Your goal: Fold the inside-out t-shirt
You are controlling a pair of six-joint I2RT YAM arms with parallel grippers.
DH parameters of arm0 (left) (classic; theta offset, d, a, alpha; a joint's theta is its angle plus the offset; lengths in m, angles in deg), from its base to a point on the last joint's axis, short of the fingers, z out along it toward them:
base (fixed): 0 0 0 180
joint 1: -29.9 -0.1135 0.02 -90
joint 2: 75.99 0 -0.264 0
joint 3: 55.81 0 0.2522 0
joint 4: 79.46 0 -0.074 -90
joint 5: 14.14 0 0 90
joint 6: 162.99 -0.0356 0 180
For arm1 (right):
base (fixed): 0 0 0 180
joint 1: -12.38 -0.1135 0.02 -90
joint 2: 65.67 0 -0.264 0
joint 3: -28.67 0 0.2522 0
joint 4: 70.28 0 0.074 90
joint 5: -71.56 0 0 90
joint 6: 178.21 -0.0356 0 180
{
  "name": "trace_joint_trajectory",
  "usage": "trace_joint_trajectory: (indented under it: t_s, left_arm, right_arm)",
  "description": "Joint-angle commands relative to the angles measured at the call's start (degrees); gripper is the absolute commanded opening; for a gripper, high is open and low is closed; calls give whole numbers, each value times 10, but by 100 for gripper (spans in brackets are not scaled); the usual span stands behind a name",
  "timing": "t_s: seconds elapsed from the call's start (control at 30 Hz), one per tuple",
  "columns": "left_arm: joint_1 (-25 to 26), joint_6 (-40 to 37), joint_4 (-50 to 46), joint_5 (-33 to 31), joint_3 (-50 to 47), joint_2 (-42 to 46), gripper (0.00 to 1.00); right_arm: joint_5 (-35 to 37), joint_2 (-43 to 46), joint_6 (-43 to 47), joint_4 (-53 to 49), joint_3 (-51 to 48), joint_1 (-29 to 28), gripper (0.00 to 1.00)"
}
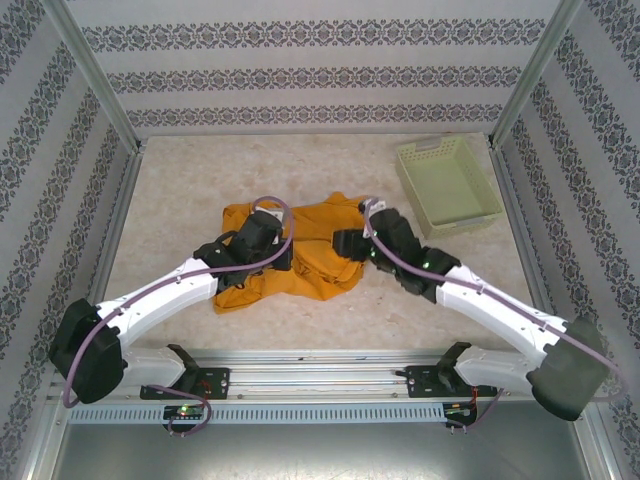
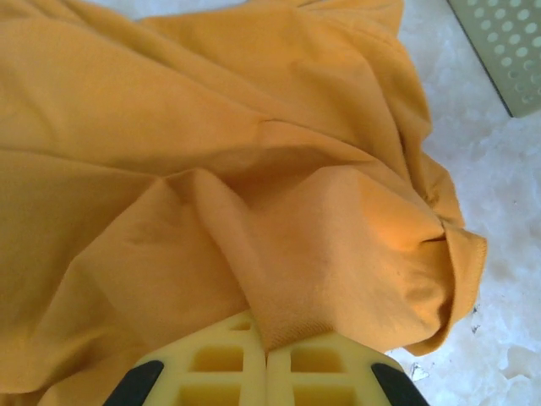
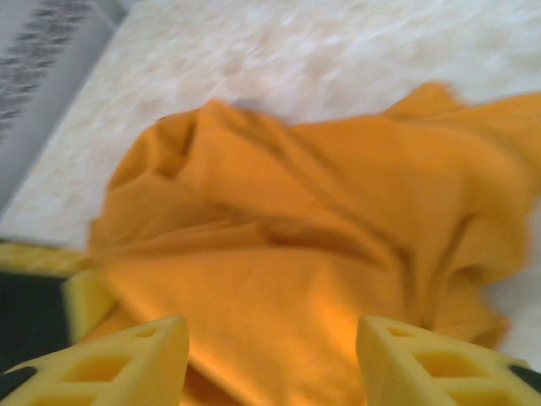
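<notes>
The left arm (image 1: 160, 290) is stretched from the near left toward the table's middle, bent at the elbow. The left gripper (image 2: 266, 342) is clenched on a fold of the inside-out t-shirt (image 1: 310, 268) (a hemmed edge is pinched between the yellow fingers). The shirt is crumpled at the centre of the table (image 1: 190, 180), between both wrists. The right arm (image 1: 500, 300) is angled in from the near right. The right gripper (image 3: 269, 359) is held parted over the cloth, nothing being clamped. A pale green tray (image 1: 430, 150) is set far right, apart from the shirt.
</notes>
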Motion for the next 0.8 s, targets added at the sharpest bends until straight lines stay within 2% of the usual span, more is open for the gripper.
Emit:
trace_joint_trajectory:
  t_s: [0.0, 0.07, 0.13, 0.23, 0.37, 0.47, 0.63, 0.77]
  left_arm:
    - [-8, 27, 50, 30, -21, 33, 0]
    - [-8, 30, 47, 28, -35, 46, 0]
    - [-8, 34, 48, 30, -53, 60, 0]
    - [-8, 40, 49, 38, -74, 78, 0]
    - [-8, 51, 63, 46, -106, 107, 0]
    - [-8, 61, 72, 54, -120, 117, 0]
    - [-10, 66, 70, 35, -133, 123, 2]
    - [-34, 72, 68, 32, -150, 123, 4]
  right_arm:
    - [-25, -44, -86, 103, -56, -43, 48]
    - [-12, -81, -116, 160, -73, -69, 43]
    - [-34, -123, -132, 209, -73, -83, 42]
    - [-27, -179, -127, 209, -40, -106, 41]
    - [-2, -233, -124, 211, -15, -106, 40]
    - [-11, -263, -122, 218, 4, -108, 40]
    - [-10, -297, -119, 215, 17, -138, 47]
    - [15, -321, -119, 180, 10, -167, 53]
